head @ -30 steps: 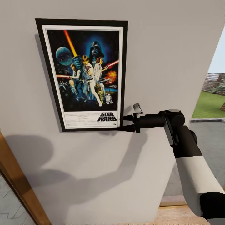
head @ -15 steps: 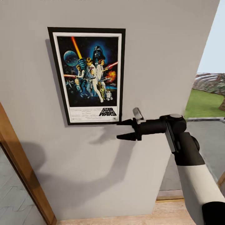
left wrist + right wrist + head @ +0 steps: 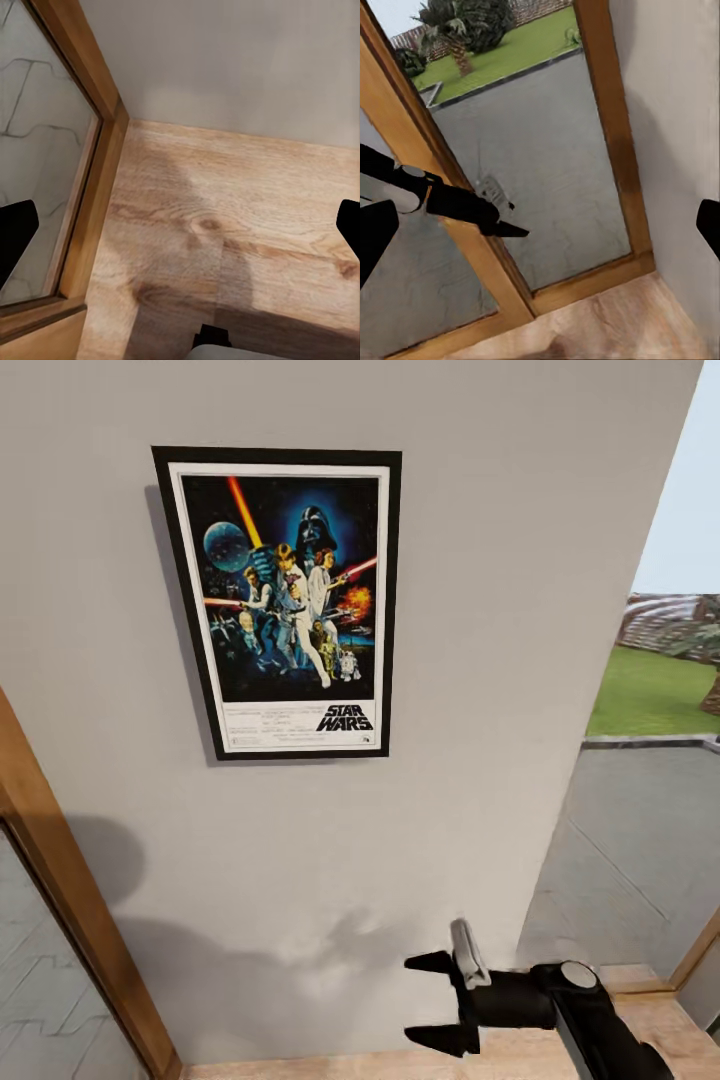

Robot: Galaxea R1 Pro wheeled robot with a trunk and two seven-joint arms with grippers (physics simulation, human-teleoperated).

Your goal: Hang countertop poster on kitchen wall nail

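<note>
The Star Wars poster [image 3: 285,600] hangs upright and flat against the plain grey wall [image 3: 500,540], black frame all round, with nothing holding it. My right gripper [image 3: 434,1001] is open and empty, low down near the floor, well below and to the right of the poster. In the right wrist view its fingertips [image 3: 376,234] stand far apart before a glass door. My left gripper [image 3: 180,232] is open too, aimed at the wooden floor [image 3: 225,225]. No wall nail is visible; the kitchen countertop is out of view.
A wooden door frame [image 3: 70,920] with glass runs down the left of the wall. To the right, a glazed opening [image 3: 640,840] looks onto paving and lawn. My dark left arm [image 3: 450,201] sticks out in front of the frame in the right wrist view.
My right gripper has come away from the poster's lower right corner and dropped to near the floor. The poster stays on the wall.
</note>
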